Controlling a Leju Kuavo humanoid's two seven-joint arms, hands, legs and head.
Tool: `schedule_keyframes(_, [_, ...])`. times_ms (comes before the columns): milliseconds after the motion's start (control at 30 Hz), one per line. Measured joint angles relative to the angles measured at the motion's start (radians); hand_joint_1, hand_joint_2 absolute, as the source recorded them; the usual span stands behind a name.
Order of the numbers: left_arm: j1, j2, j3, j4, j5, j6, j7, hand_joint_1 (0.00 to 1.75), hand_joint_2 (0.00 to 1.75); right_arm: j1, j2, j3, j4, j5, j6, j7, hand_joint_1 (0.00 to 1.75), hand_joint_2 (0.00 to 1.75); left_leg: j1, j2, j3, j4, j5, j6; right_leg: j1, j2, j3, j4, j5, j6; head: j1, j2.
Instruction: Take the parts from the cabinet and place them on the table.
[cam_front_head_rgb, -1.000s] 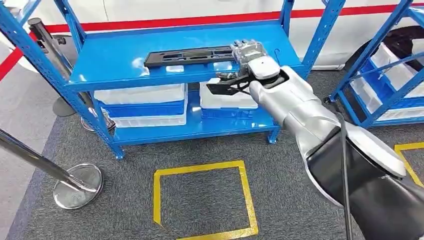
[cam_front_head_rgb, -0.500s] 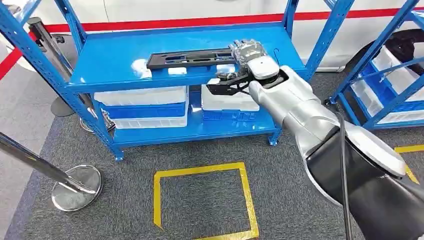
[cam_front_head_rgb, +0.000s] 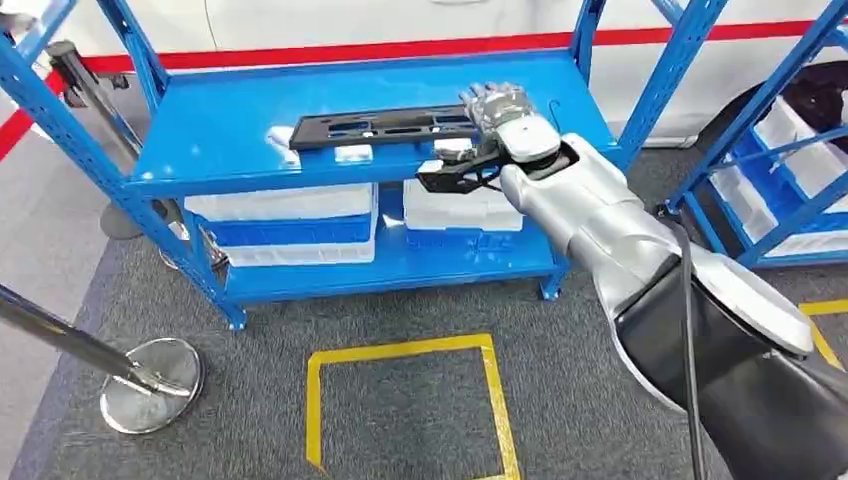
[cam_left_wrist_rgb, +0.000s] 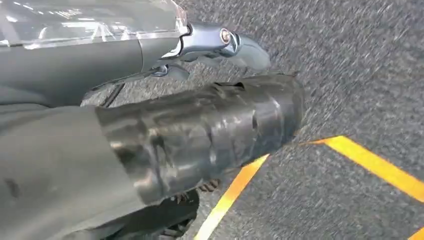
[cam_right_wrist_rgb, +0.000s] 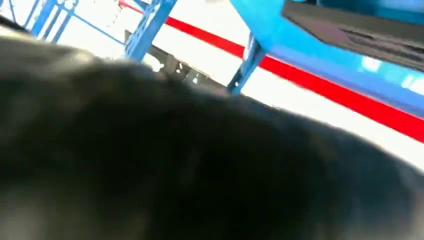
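A long black flat part (cam_front_head_rgb: 380, 126) lies on the top shelf of the blue cabinet (cam_front_head_rgb: 230, 110). My right hand (cam_front_head_rgb: 500, 108) reaches over the shelf's front edge to the part's right end, fingers spread open. In the right wrist view the same black part (cam_right_wrist_rgb: 350, 30) sits on the blue shelf (cam_right_wrist_rgb: 280, 37), behind a blurred dark mass close to the camera. My left hand (cam_left_wrist_rgb: 200, 140) hangs over the grey carpet beside yellow tape; how its fingers lie is unclear.
White and blue bins (cam_front_head_rgb: 285, 215) fill the cabinet's lower shelf. A second blue rack (cam_front_head_rgb: 770, 170) with bins stands at the right. A chrome stanchion base (cam_front_head_rgb: 150, 385) sits at the left. A yellow tape square (cam_front_head_rgb: 410, 400) marks the carpet.
The camera has shifted a little. My right hand stays at the part's right end, and the part looks slightly nearer the shelf's front edge.
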Motion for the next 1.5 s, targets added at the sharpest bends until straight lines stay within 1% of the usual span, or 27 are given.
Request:
schedule_keyframes(33, [0.003, 0.000, 0.001, 0.000, 0.000, 0.000, 0.000, 0.00, 0.00, 0.000, 0.000, 0.000, 0.000, 0.000, 0.000, 0.000, 0.00, 0.00, 0.004, 0.002, -0.004, 0.019, -0.009, -0.006, -0.001, 0.000, 0.010, -0.007, -0.002, -0.005, -0.001, 0.000])
schedule_keyframes(100, [0.002, 0.000, 0.002, 0.000, 0.000, 0.000, 0.000, 0.00, 0.00, -0.003, 0.000, 0.000, 0.000, 0.000, 0.000, 0.001, 0.00, 0.00, 0.006, 0.003, -0.069, 0.145, -0.059, -0.017, -0.003, 0.000, 0.022, -0.008, -0.011, -0.016, -0.001, 0.000])
schedule_keyframes(133, [0.002, 0.001, 0.003, 0.000, 0.000, 0.000, 0.000, 0.00, 0.00, 0.000, 0.001, 0.002, 0.000, 0.000, 0.001, 0.000, 0.00, 0.00, 0.008, 0.003, -0.137, 0.259, -0.103, -0.023, -0.003, 0.000, 0.028, -0.008, -0.018, -0.018, -0.001, 0.000])
schedule_keyframes(167, [0.002, 0.001, 0.004, 0.000, 0.000, 0.000, 0.000, 0.00, 0.00, 0.003, 0.001, 0.002, 0.000, 0.000, 0.001, 0.000, 0.00, 0.00, 0.009, 0.003, -0.185, 0.328, -0.117, -0.026, -0.003, 0.000, 0.033, -0.007, -0.023, -0.018, -0.001, 0.000])
schedule_keyframes(200, [0.002, 0.001, 0.005, 0.000, -0.001, -0.001, 0.000, 0.00, 0.00, 0.006, 0.001, 0.002, 0.000, 0.000, 0.001, 0.000, 0.00, 0.00, 0.010, 0.003, -0.209, 0.352, -0.108, -0.028, -0.003, 0.000, 0.039, -0.006, -0.028, -0.017, -0.001, 0.000])
schedule_keyframes(233, [0.003, 0.001, 0.006, 0.000, -0.001, -0.002, 0.000, 0.00, 0.00, 0.008, 0.001, 0.002, 0.000, -0.001, 0.001, 0.000, 0.00, 0.00, 0.013, 0.003, -0.211, 0.322, -0.063, -0.030, -0.003, 0.001, 0.049, -0.005, -0.036, -0.016, -0.001, 0.000])
schedule_keyframes(333, [0.004, 0.001, 0.011, 0.000, -0.002, -0.002, 0.000, 0.00, 0.00, 0.006, 0.001, 0.004, 0.000, -0.002, 0.001, 0.000, 0.00, 0.00, 0.017, 0.007, -0.109, 0.051, 0.114, -0.026, -0.005, 0.001, 0.086, 0.000, -0.066, -0.003, -0.001, 0.000])
schedule_keyframes(400, [0.006, 0.001, 0.014, 0.000, -0.003, -0.002, 0.000, 0.00, 0.00, 0.002, 0.001, 0.004, 0.001, -0.002, 0.003, 0.000, 0.00, 0.00, 0.009, 0.004, -0.085, 0.017, 0.086, -0.016, 0.002, 0.003, 0.082, 0.004, -0.074, 0.008, -0.001, 0.000])
schedule_keyframes(500, [0.003, 0.001, 0.014, 0.000, -0.010, -0.002, 0.000, 0.00, 0.00, 0.002, 0.001, 0.005, 0.000, -0.003, 0.003, 0.000, 0.00, 0.00, 0.009, 0.003, -0.090, 0.023, 0.076, 0.001, 0.003, 0.000, 0.082, -0.001, -0.077, 0.019, -0.001, 0.000])
schedule_keyframes(567, [0.005, 0.000, 0.014, 0.000, -0.011, -0.002, 0.000, 0.00, 0.00, -0.001, 0.001, 0.006, -0.001, -0.003, 0.002, 0.000, 0.00, 0.00, 0.014, 0.005, -0.073, 0.010, 0.074, 0.016, -0.001, -0.002, 0.072, 0.033, -0.105, 0.028, 0.000, 0.000])
schedule_keyframes(667, [0.005, 0.000, 0.015, 0.000, -0.013, -0.002, 0.000, 0.00, 0.00, -0.002, 0.000, 0.006, 0.000, -0.003, 0.003, 0.000, 0.00, 0.00, 0.011, 0.006, -0.065, 0.011, 0.063, 0.030, -0.003, -0.002, -0.054, 0.264, -0.192, 0.033, -0.001, 0.000])
schedule_keyframes(700, [0.004, 0.000, 0.015, -0.001, -0.014, -0.002, 0.000, 0.00, 0.00, 0.002, -0.001, 0.007, 0.000, -0.003, 0.003, 0.000, 0.00, 0.00, 0.009, 0.005, -0.062, 0.012, 0.060, 0.032, -0.003, -0.002, -0.095, 0.324, -0.203, 0.033, 0.000, 0.000])
schedule_keyframes(733, [0.004, 0.000, 0.015, -0.002, -0.015, -0.002, 0.000, 0.00, 0.00, 0.004, -0.003, 0.008, 0.001, -0.003, 0.003, 0.000, 0.00, 0.00, 0.009, 0.003, -0.059, 0.012, 0.057, 0.032, -0.003, -0.002, -0.112, 0.338, -0.194, 0.032, 0.000, 0.000])
schedule_keyframes(767, [0.005, 0.000, 0.015, -0.002, -0.019, -0.004, 0.000, 0.00, 0.00, 0.005, -0.004, 0.009, 0.001, -0.003, 0.003, 0.000, 0.00, 0.00, 0.007, 0.000, -0.050, 0.014, 0.050, 0.032, -0.003, -0.002, -0.108, 0.295, -0.141, 0.028, 0.000, 0.000])
schedule_keyframes(833, [0.008, -0.001, 0.017, -0.002, -0.021, -0.005, 0.001, 0.00, 0.00, 0.002, -0.004, 0.010, 0.001, -0.003, 0.003, 0.001, 0.00, 0.00, 0.003, -0.001, -0.031, 0.015, 0.036, 0.030, -0.001, -0.002, -0.039, 0.119, -0.023, 0.016, 0.000, 0.000])
schedule_keyframes(867, [0.009, -0.002, 0.018, -0.002, -0.022, -0.005, 0.002, 0.00, 0.00, 0.003, -0.004, 0.011, 0.001, -0.003, 0.003, 0.001, 0.00, 0.00, 0.005, -0.001, -0.026, 0.015, 0.028, 0.028, 0.003, -0.002, -0.008, 0.046, -0.001, 0.008, -0.001, 0.000])
schedule_keyframes(900, [0.007, -0.004, 0.018, -0.002, -0.024, -0.006, 0.002, 0.00, 0.00, 0.000, -0.004, 0.011, 0.001, -0.003, 0.003, 0.001, 0.00, 0.00, -0.002, -0.001, -0.028, 0.017, 0.026, 0.023, 0.012, -0.003, -0.002, 0.038, -0.007, 0.008, -0.001, 0.000])
schedule_keyframes(1000, [0.003, -0.003, 0.019, -0.002, -0.030, -0.006, 0.002, 0.00, 0.00, -0.001, -0.005, 0.013, 0.001, -0.003, 0.003, 0.001, 0.00, 0.00, 0.001, 0.000, -0.031, 0.012, 0.027, 0.013, 0.014, -0.001, 0.005, 0.019, -0.021, 0.004, -0.001, 0.000])
schedule_keyframes(1067, [0.001, -0.002, 0.019, -0.002, -0.031, -0.008, 0.003, 0.00, 0.00, -0.001, -0.006, 0.014, 0.001, -0.004, 0.003, 0.001, 0.00, 0.00, 0.001, 0.002, -0.033, 0.024, 0.011, 0.001, 0.000, -0.002, 0.021, 0.001, -0.018, -0.004, -0.001, 0.000])
schedule_keyframes(1100, [0.002, -0.002, 0.020, -0.003, -0.031, -0.008, 0.002, 0.00, 0.00, -0.004, -0.006, 0.014, 0.001, -0.004, 0.003, 0.002, 0.00, 0.00, 0.001, 0.002, -0.052, 0.073, -0.013, -0.005, -0.002, -0.003, 0.026, -0.003, -0.019, -0.012, -0.002, 0.000])
schedule_keyframes(1167, [0.002, -0.001, 0.021, -0.003, -0.031, -0.008, 0.002, 0.00, 0.00, -0.004, -0.006, 0.014, 0.001, -0.005, 0.004, 0.000, 0.00, 0.00, 0.005, 0.003, -0.141, 0.239, -0.080, -0.016, -0.002, -0.002, 0.030, -0.003, -0.023, -0.017, -0.002, 0.000])
schedule_keyframes(1200, [0.002, -0.001, 0.021, -0.003, -0.031, -0.008, 0.002, 0.00, 0.00, -0.002, -0.006, 0.015, 0.001, -0.005, 0.004, 0.000, 0.00, 0.00, 0.007, 0.003, -0.181, 0.303, -0.096, -0.019, -0.002, -0.001, 0.031, -0.002, -0.025, -0.017, -0.002, 0.000])
schedule_keyframes(1233, [0.002, -0.001, 0.021, -0.002, -0.031, -0.008, 0.002, 0.00, 0.00, 0.001, -0.006, 0.015, 0.002, -0.005, 0.004, 0.000, 0.00, 0.00, 0.008, 0.003, -0.204, 0.328, -0.087, -0.020, -0.002, -0.001, 0.033, -0.002, -0.028, -0.016, -0.002, 0.000])
schedule_keyframes(1267, [0.002, -0.001, 0.021, -0.003, -0.031, -0.008, 0.002, 0.00, 0.00, 0.002, -0.006, 0.015, 0.002, -0.006, 0.005, 0.000, 0.00, 0.00, 0.009, 0.003, -0.200, 0.303, -0.055, -0.021, -0.002, -0.001, 0.038, -0.001, -0.032, -0.015, -0.002, 0.000])
schedule_keyframes(1367, [0.003, 0.000, 0.023, -0.003, -0.031, -0.008, 0.002, 0.00, 0.00, 0.002, -0.006, 0.016, 0.002, -0.008, 0.005, 0.000, 0.00, 0.00, 0.009, 0.004, -0.096, 0.051, 0.096, -0.012, -0.002, -0.001, 0.056, 0.003, -0.048, -0.007, -0.002, 0.000])
schedule_keyframes(1433, [0.002, 0.000, 0.024, -0.003, -0.031, -0.008, 0.001, 0.00, 0.00, 0.000, -0.006, 0.016, 0.003, -0.008, 0.005, 0.000, 0.00, 0.00, 0.002, 0.003, -0.075, 0.011, 0.072, -0.003, 0.004, 0.000, 0.049, 0.007, -0.051, 0.001, -0.002, 0.000])
schedule_keyframes(1500, [0.000, 0.000, 0.024, -0.003, -0.032, -0.008, 0.001, 0.00, 0.00, 0.003, -0.006, 0.016, 0.003, -0.008, 0.005, -0.001, 0.00, 0.00, 0.000, 0.002, -0.079, 0.016, 0.070, 0.004, 0.003, -0.001, 0.050, 0.000, -0.049, 0.009, -0.002, 0.000])
